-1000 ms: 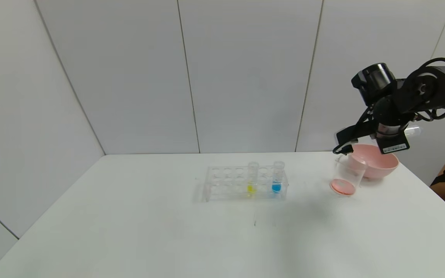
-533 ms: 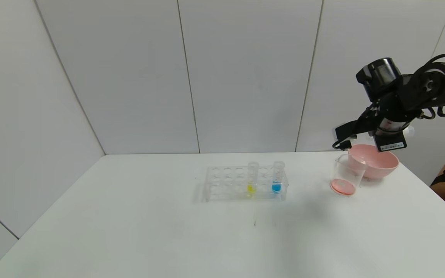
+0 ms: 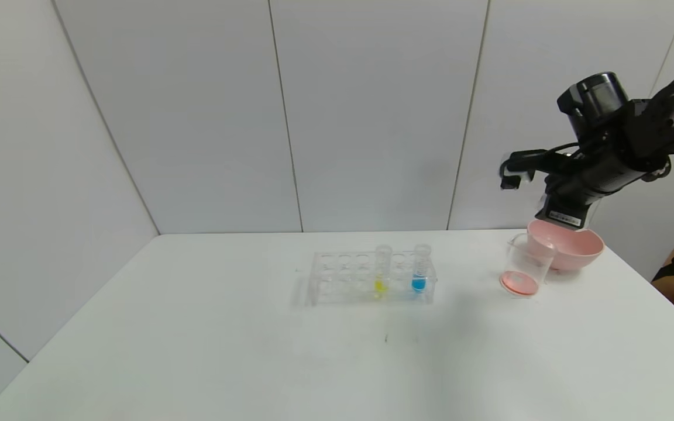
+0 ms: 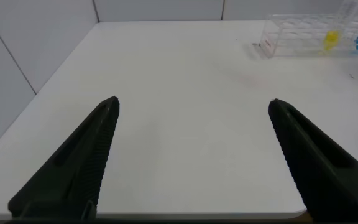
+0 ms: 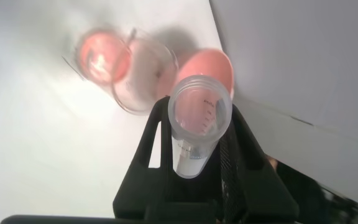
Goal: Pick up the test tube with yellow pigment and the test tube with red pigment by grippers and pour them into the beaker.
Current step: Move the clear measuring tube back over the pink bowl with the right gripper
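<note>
My right gripper (image 3: pixel 564 209) hangs high above the pink bowl, just behind the beaker, shut on a clear test tube (image 5: pixel 199 124). No red liquid shows in that tube. The beaker (image 3: pixel 525 270) stands at the right of the table with a thin red-orange layer in its bottom (image 5: pixel 102 56). The test tube with yellow pigment (image 3: pixel 381 270) stands upright in the clear rack (image 3: pixel 343 275), also in the left wrist view (image 4: pixel 332 38). My left gripper (image 4: pixel 192 107) is open and empty over the table's near left part, far from the rack.
A like tube with blue liquid (image 3: pixel 419 270) stands in the rack to the right of the yellow one. The pink bowl (image 3: pixel 574 250) touches the beaker's far right side. The white table (image 3: pixel 226 351) meets wall panels at the back.
My right arm has turned and shifted a little at the same height, carrying the tube with it. Rack, beaker and bowl have not moved.
</note>
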